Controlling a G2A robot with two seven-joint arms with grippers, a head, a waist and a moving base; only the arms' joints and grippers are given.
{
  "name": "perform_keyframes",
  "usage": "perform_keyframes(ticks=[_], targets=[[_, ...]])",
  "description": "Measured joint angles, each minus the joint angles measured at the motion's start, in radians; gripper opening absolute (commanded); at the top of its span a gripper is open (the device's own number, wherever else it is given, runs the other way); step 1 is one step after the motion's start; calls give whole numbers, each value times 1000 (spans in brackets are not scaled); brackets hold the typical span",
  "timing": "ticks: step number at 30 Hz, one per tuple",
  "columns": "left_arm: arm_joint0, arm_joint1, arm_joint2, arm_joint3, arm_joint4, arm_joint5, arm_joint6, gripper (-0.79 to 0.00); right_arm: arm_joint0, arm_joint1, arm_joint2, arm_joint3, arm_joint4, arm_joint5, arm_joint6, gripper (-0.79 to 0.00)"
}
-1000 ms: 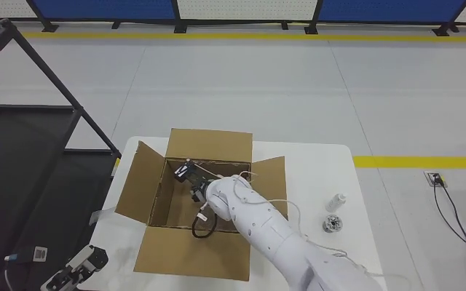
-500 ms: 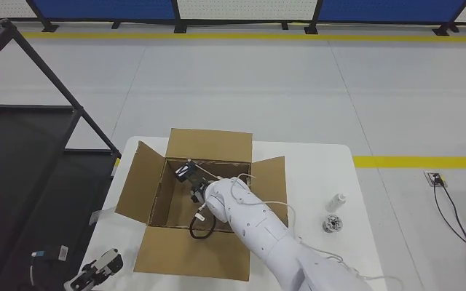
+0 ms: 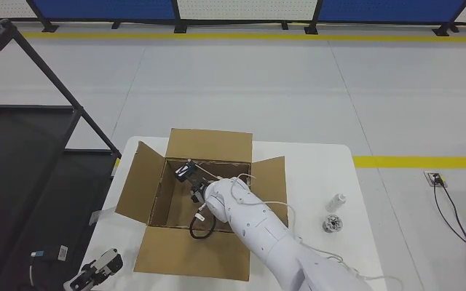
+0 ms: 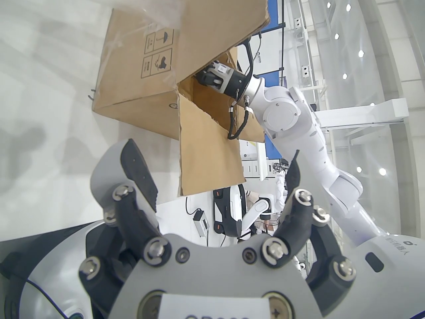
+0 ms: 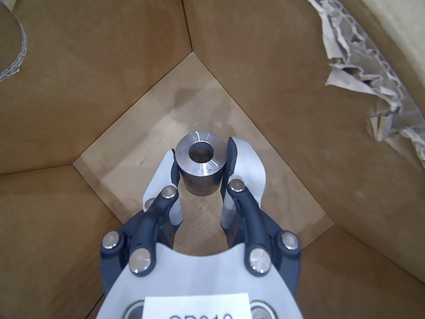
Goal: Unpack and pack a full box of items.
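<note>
Biggest thing first: the white worktop (image 3: pixel 320 167), and sitting on it the open cardboard box (image 3: pixel 207 145), all four flaps folded outward. That box is our landmark.

The right arm reaches over the box's near wall and down inside, toward the far corner. The right gripper (image 5: pixel 202 159) is deep in the box, and its jaws are clamped on a metal cylinder (image 5: pixel 199 170), one pad on each side. The cylinder stands upright, and its bored-out top faces the wrist camera. It sits low over the open middle of the box floor, clear of the walls. Whether its base touches that floor or hangs just above it, I cannot tell. Around it the floor shows as plain brown board. On one inner wall of the box, high up by the rim, the cardboard liner is torn (image 5: pixel 365 77), with ragged paper peeling and the corrugation showing.

The left gripper (image 4: pixel 212 149) is outside the box, low down off its near left corner and over the worktop near its left edge in the top view (image 3: pixel 98 270). Its jaws stand well apart with nothing between them. From that wrist the box's outer wall (image 4: pixel 139 67) and a hanging flap are in sight, with the other arm dipping in over the rim.

Now the small stuff, out on the worktop past the box's right flap. A small white bottle (image 3: pixel 336 201) lies well apart from the box. Just beside the bottle, on its near side, sits a little round metal part (image 3: pixel 333 223).
</note>
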Motion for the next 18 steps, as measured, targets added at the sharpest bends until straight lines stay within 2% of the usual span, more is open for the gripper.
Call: perform_keyframes(ticks=[5, 15, 18], targets=[[0, 0, 0, 0, 0, 0, 0, 0, -17, 1, 15, 28, 19, -65, -106, -785], [0, 0, 1, -1, 1, 1, 1, 0, -19, 1, 14, 26, 17, -60, -103, -785], [-4, 0, 20, -18, 28, 15, 4, 0, -35, 5, 16, 18, 6, -22, -101, -785]])
